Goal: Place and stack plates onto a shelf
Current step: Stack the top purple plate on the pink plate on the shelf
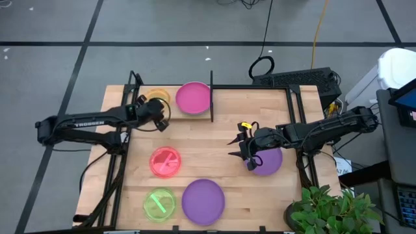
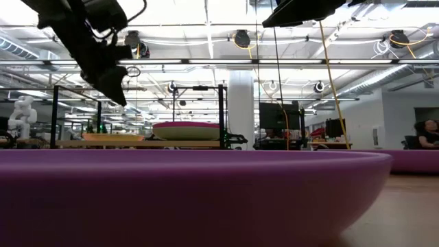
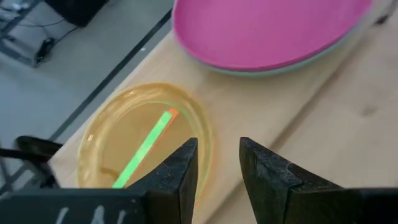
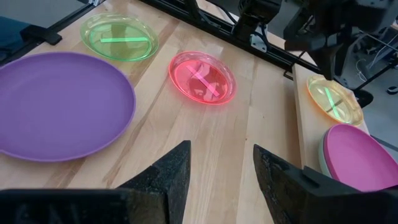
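**A:** Where is the left gripper [image 1: 160,121]?

**B:** Over the shelf [image 1: 170,112] at the table's far left corner, its 2 dark fingers [image 3: 175,177] parted with nothing between them. Directly under them lies a small translucent orange plate [image 3: 144,138] on the shelf board, apart from the fingertips.

**A:** And beside that plate?

**B:** A magenta plate [image 1: 193,97] sits on the same board, toward the upright black post [image 1: 212,95]. The left wrist view shows it resting on a pale teal plate [image 3: 273,70], only the teal rim peeking out beneath. In the low view the 2 stand as a stack on the shelf.

**A:** The right gripper [image 1: 241,148]?

**B:** Just right of the table's centre, jaws apart and empty. It hangs just beside a purple plate [image 1: 266,160], partly covered by the arm from above.

**A:** What else lies on the table [image 1: 221,136]?

**B:** 3 more plates. A small translucent red plate [image 1: 165,161] sits left of centre. A small neon-green plate [image 1: 159,203] lies by the near left corner, and a second, large purple plate [image 1: 203,201] lies just beside it along the near edge. That plate's rim fills the low view's foreground.

**A:** Anything off the table?

**B:** A leafy green plant [image 1: 331,211] stands at the near right corner.
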You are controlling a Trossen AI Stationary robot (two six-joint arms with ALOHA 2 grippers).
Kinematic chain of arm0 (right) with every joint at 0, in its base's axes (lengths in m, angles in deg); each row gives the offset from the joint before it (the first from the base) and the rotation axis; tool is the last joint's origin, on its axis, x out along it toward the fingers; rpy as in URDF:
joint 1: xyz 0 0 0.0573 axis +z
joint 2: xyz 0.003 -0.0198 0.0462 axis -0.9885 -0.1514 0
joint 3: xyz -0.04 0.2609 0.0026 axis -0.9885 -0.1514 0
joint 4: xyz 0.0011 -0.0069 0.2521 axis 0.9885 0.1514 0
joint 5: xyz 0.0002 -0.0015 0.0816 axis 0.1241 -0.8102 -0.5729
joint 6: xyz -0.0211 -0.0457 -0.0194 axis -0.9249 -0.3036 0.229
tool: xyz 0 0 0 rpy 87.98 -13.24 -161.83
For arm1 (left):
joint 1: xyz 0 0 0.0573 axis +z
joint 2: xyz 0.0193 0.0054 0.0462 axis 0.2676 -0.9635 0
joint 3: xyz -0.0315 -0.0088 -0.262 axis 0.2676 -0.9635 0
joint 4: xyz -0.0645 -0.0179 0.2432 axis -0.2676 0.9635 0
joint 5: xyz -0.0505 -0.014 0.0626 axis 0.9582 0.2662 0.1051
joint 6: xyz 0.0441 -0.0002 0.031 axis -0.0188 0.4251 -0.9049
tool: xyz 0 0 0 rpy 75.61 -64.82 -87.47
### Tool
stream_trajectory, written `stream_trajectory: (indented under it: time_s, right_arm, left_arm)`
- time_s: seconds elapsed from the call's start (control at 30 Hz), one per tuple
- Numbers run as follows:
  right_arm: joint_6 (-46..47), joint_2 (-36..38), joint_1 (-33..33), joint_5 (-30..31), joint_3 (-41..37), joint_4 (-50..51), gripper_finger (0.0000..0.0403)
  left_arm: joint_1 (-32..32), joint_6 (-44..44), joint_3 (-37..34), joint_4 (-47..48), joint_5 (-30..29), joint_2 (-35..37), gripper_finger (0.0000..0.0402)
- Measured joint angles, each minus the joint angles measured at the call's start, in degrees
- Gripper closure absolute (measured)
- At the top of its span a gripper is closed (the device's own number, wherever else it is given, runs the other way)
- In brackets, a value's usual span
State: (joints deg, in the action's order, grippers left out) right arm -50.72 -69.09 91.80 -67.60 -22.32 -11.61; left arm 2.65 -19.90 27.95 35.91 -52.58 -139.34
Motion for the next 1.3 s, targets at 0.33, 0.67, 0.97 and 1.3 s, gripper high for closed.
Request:
stream_trajectory:
  time_s: [0.33, 0.67, 0.97, 1.3]
  right_arm:
    - [0.7, 0.0, 0.0, 0.0, 0.0, 0.0, 0.0248]
    - [5.7, 0.0, 0.0, 0.0, 0.0, 0.0, 0.0248]
    - [14.5, 0.0, 1.2, -0.2, 0.0, 1.1, 0.0248]
    - [30.2, -0.6, 8.4, 4.7, -3.9, 3.9, 0.0248]
  left_arm:
    - [-2.5, 0.3, 0.0, 0.0, 5.7, 3.3, 0.0277]
    - [-7.9, 1.5, 0.0, 0.0, 7.7, 3.3, 0.0277]
    - [-12.8, 2.2, 0.0, 0.0, 7.7, 3.3, 0.0277]
    - [-16.5, 6.9, 0.0, -1.3, 7.7, 3.3, 0.0277]
